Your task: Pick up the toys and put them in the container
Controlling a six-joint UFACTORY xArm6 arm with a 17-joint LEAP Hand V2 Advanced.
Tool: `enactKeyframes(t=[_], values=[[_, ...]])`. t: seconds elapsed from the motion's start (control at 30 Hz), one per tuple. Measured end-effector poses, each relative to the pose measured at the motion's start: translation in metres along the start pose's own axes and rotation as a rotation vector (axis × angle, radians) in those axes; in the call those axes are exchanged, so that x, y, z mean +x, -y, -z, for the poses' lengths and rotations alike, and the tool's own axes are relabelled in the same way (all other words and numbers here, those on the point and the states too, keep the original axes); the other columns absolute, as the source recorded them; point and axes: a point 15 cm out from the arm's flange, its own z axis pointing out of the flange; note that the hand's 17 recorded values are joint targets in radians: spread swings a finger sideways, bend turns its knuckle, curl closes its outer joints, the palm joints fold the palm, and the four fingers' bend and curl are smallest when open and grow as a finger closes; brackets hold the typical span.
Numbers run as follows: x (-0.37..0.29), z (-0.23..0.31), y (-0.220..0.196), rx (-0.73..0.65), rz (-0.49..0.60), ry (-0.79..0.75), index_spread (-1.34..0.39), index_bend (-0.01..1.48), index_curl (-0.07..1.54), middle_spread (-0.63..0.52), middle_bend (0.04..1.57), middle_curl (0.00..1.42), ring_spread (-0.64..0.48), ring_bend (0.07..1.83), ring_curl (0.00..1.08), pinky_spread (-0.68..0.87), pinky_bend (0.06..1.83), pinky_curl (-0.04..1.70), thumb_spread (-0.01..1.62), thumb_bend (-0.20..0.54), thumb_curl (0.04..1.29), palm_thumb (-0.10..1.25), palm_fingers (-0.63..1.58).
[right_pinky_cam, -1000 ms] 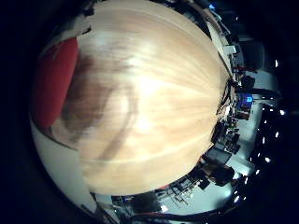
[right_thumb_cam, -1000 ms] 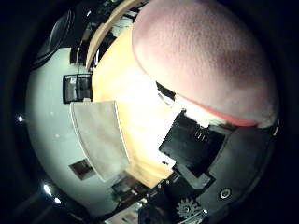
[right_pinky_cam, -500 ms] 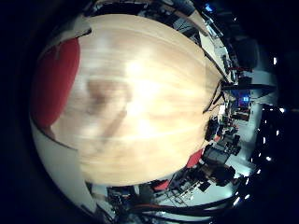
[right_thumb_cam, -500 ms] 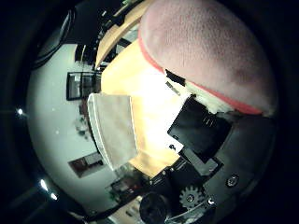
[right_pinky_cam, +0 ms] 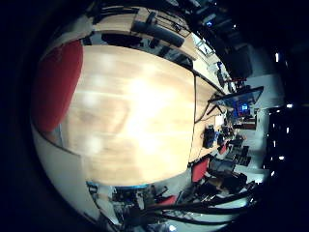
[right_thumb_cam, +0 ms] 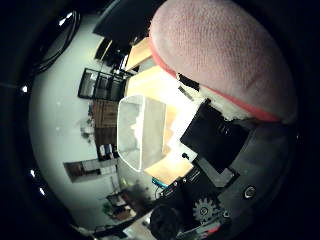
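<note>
A large rounded red toy [right_thumb_cam: 225, 55] with a pinkish fuzzy surface fills much of the right thumb side palm view, close against the palm. Black and geared parts of my hand [right_thumb_cam: 212, 150] lie against its underside, so the hand is shut on it. The right little finger side palm view shows a red part of my hand over the wooden table [right_pinky_cam: 140, 111], which lies well below. A pale box-shaped container [right_thumb_cam: 143, 128] stands on the table beside the toy.
Beyond the table's far edge there are desks, dark equipment and a monitor [right_pinky_cam: 237, 101]. A pale wall and dark shelving [right_thumb_cam: 98, 85] lie behind the container.
The table looks smaller and farther away in both views, so the hand has risen with the red toy still against the palm. The container now shows as an open box.
</note>
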Motion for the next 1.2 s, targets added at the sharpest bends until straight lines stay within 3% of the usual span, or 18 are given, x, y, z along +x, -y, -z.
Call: enactKeyframes(t=[0.6,0.97,1.2], values=[[-0.208,-0.013,-0.027,0.005,0.288,0.119,-0.53,0.48,0.63,-0.28,1.15,0.56,-0.26,1.33,0.5,-0.43,1.21,0.49,1.04,-0.018,0.33,0.93,1.25],[-0.296,-0.052,-0.039,-0.012,0.39,0.121,-0.53,0.46,0.66,-0.29,1.16,0.55,-0.26,1.31,0.5,-0.45,1.19,0.49,1.08,-0.017,0.32,0.92,1.24],[-0.313,-0.075,-0.034,-0.023,0.419,0.094,-0.54,0.43,0.68,-0.29,1.15,0.54,-0.26,1.3,0.5,-0.46,1.18,0.49,1.12,-0.013,0.31,0.93,1.23]])
